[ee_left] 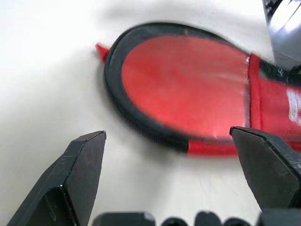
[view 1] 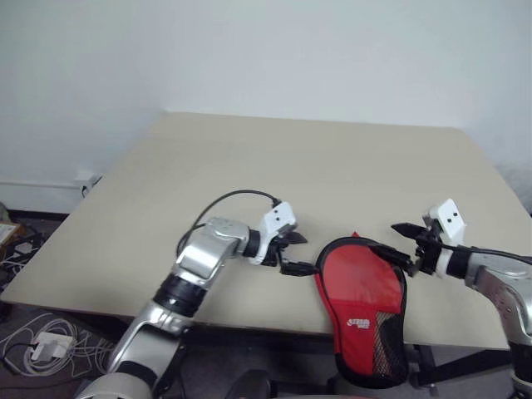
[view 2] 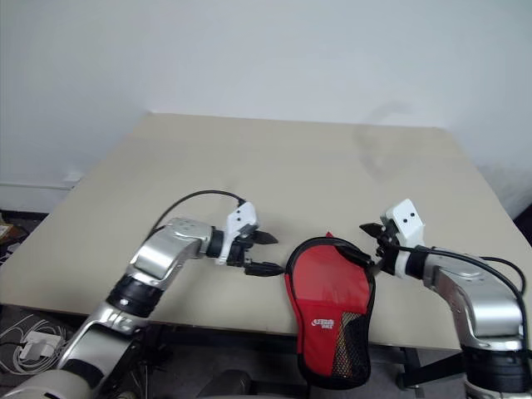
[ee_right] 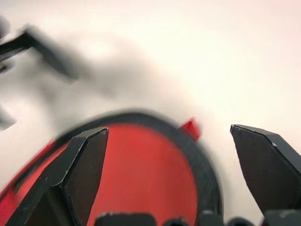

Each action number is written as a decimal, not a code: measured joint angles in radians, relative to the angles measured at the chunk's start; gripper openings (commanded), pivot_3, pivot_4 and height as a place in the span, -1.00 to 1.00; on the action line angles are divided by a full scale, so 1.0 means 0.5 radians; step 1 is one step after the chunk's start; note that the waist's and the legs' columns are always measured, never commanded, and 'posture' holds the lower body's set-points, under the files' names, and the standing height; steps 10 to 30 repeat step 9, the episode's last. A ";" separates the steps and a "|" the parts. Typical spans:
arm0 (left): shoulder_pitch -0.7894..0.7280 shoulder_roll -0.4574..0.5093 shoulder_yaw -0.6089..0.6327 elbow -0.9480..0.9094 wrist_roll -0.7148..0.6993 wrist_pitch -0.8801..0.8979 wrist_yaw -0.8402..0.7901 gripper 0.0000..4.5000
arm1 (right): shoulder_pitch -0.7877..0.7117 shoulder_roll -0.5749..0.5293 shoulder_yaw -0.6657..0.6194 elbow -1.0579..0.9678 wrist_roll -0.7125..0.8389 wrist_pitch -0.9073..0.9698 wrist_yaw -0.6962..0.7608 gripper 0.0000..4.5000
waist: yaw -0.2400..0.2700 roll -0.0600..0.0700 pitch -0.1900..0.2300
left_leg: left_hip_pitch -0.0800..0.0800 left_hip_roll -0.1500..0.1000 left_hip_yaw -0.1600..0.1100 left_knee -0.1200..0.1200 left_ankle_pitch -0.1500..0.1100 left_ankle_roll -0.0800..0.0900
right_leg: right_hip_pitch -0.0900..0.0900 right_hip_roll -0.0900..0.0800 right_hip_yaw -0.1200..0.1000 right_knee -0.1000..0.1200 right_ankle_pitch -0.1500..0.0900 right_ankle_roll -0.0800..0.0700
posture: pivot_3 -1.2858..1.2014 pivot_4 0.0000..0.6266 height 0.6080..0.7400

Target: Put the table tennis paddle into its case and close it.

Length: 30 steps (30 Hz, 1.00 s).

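The left gripper (view 1: 298, 253) hangs just off the left edge of the case (view 1: 363, 303), its two black fingers spread wide with nothing between them. The right gripper (view 1: 401, 245) sits at the case's opposite, upper right edge, jaws likewise spread and empty; whether a fingertip touches the black trim cannot be told from the head views.

The case lies flat near the front edge of the beige table (view 1: 274, 166), between the two grippers. Its rounded end points toward the far side of the table and its narrow end, with black mesh and a white logo, hangs over the table's front edge. A small red tab sticks out at the top of the rounded end.

The left wrist view adds what the head views do not: the rounded part is a glossy red oval ringed by a thick black border (ee_left: 141, 125), with a red band crossing where the neck begins, and the left fingers (ee_left: 80, 174) stand clear of the border, with bare table between. The right wrist view looks over the rounded end from the other side, showing the red tab (ee_right: 190, 128) just outside the black rim and the blurred left gripper (ee_right: 28, 44) beyond.

The table tennis paddle itself cannot be made out separately.

Cables (view 1: 46, 345) lie on the floor left of the table.
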 measured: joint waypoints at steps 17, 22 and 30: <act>0.331 0.273 0.209 -0.157 -0.070 0.121 0.161 1.00 | -0.162 0.100 0.074 0.304 -0.012 -0.155 -0.094 0.99 | -0.034 0.007 0.004 | 0.006 0.000 -0.001 0.001 0.002 -0.001 | 0.006 0.002 -0.001 0.005 0.000 0.000 | 0.03 -1.00 0.64; 0.331 0.273 0.209 -0.157 -0.070 0.121 0.161 1.00 | -0.162 0.100 0.074 0.304 -0.012 -0.155 -0.094 0.99 | -0.034 0.007 0.004 | 0.006 0.000 -0.001 0.001 0.002 -0.001 | 0.006 0.002 -0.001 0.005 0.000 0.000 | 0.03 -1.00 0.64; 0.331 0.273 0.209 -0.157 -0.070 0.121 0.161 1.00 | -0.162 0.100 0.074 0.304 -0.012 -0.155 -0.094 0.99 | -0.034 0.007 0.004 | 0.006 0.000 -0.001 0.001 0.002 -0.001 | 0.006 0.002 -0.001 0.005 0.000 0.000 | 0.03 -1.00 0.64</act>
